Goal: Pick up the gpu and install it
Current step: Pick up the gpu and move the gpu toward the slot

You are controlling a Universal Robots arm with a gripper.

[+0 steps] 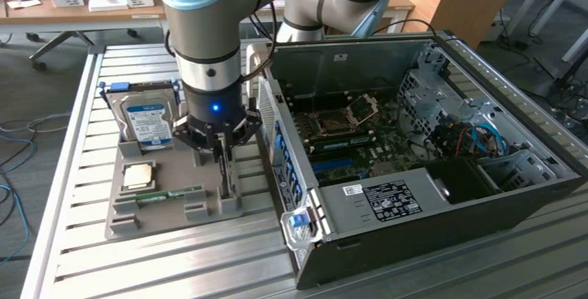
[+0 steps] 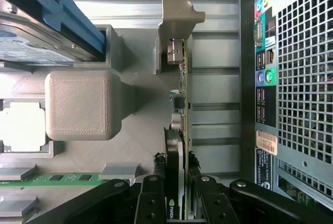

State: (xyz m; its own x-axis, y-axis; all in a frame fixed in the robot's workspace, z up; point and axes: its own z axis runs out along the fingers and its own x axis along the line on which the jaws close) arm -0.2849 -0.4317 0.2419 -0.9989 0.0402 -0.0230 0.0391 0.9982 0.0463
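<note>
Farthest out from the black two-fingered gripper (image 1: 223,168), on the exterior view's left, a boxy silver hard drive (image 1: 147,121) with a blue label is standing upright in the grey moulded plastic holder (image 1: 209,208). Nearer the tool, a square pale processor chip (image 1: 140,175) and a narrow green memory stick (image 1: 171,193) are lying in their own recesses. The holder is keeping each part in a fixed pose on the slatted aluminium table (image 1: 82,258), so a descent from above can meet it squarely.

Directly beneath the tool, the gpu (image 2: 182,86), a thin flat tan-brown circuit card with a dark face, is standing on edge in its slot, its silver metal end bracket (image 2: 174,10) pointing away from the fingers (image 2: 152,203). That is leaving its upper edge free to be pinched. The fingers are straddling that edge, one on each face, and appear to be clamping it, though the contact itself is hard to make out; the card is not yet lifting out.

Just beyond the tool, on the exterior view's right, the dark grey open computer case (image 1: 459,216) is lying on its side with the green motherboard (image 1: 368,151) facing up, offering its slots to a card coming down from above
</note>
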